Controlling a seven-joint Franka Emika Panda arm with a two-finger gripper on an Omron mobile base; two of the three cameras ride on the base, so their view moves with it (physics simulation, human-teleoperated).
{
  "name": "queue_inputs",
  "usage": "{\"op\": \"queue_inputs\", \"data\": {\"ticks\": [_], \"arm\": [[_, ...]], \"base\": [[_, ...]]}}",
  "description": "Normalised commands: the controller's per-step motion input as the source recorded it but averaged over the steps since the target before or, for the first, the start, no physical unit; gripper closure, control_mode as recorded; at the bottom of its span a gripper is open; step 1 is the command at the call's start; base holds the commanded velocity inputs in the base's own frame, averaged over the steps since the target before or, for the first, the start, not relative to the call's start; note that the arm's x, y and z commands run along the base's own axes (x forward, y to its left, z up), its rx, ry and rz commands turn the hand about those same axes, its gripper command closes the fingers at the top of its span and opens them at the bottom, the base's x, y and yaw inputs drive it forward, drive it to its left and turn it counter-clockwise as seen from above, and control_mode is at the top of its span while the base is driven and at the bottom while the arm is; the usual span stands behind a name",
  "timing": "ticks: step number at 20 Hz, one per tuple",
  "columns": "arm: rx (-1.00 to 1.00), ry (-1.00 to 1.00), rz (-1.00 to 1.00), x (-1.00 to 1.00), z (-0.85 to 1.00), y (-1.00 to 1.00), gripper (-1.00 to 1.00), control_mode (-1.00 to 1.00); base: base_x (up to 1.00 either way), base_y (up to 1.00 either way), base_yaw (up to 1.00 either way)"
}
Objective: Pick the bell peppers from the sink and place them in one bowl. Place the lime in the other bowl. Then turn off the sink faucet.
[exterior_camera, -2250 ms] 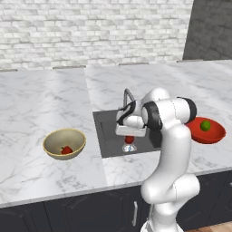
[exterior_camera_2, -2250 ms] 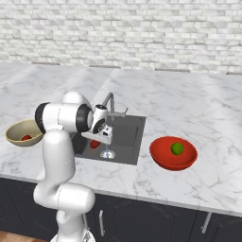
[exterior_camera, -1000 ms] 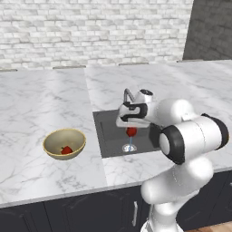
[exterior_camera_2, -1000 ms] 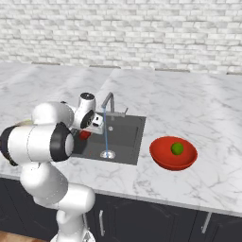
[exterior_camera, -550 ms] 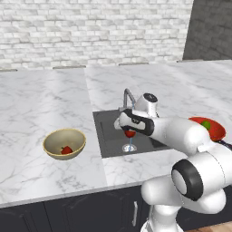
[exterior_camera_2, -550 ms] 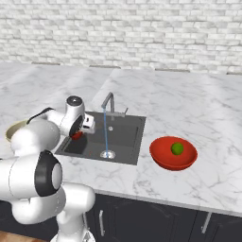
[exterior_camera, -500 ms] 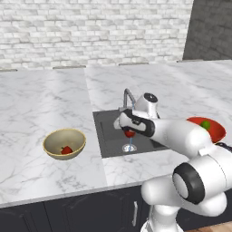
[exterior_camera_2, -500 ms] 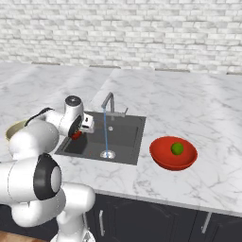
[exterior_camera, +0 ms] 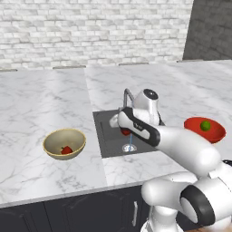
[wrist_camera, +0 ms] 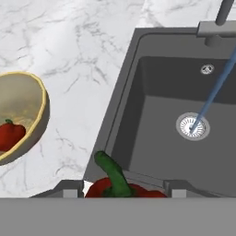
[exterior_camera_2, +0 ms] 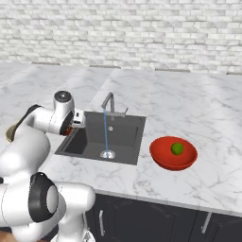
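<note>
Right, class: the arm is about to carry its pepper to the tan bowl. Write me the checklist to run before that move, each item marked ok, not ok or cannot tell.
1. Gripper shut on second pepper: ok.
2. Pepper lifted above the sink: ok.
3. Tan bowl has room beside first pepper: ok.
4. Lime in red bowl: ok.
5. Faucet off: not ok, water running.
6. Grip secure enough for travel: cannot tell.

No legible text, label, brand, number or sign found on any surface inspected: bench [exterior_camera: 41, 104], sink [wrist_camera: 175, 106], both bowls, brick wall and lower cabinets all unmarked.
</note>
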Motion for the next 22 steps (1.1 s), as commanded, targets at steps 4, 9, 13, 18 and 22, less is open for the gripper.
{"op": "queue_inputs", "data": {"ticks": [4,9,13,18,22], "arm": [[0.00,0.00,0.13,-0.24,0.26,0.31,1.00,-1.00],[0.00,0.00,0.14,-0.32,0.12,0.39,1.00,-1.00],[0.00,0.00,0.13,-0.26,0.08,0.50,1.00,-1.00],[0.00,0.00,0.10,-0.02,0.11,0.57,1.00,-1.00],[0.00,0.00,0.07,0.00,0.04,0.59,1.00,-1.00]], "base": [[0.00,0.00,0.00],[0.00,0.00,0.00],[0.00,0.00,0.00],[0.00,0.00,0.00],[0.00,0.00,0.00]]}}
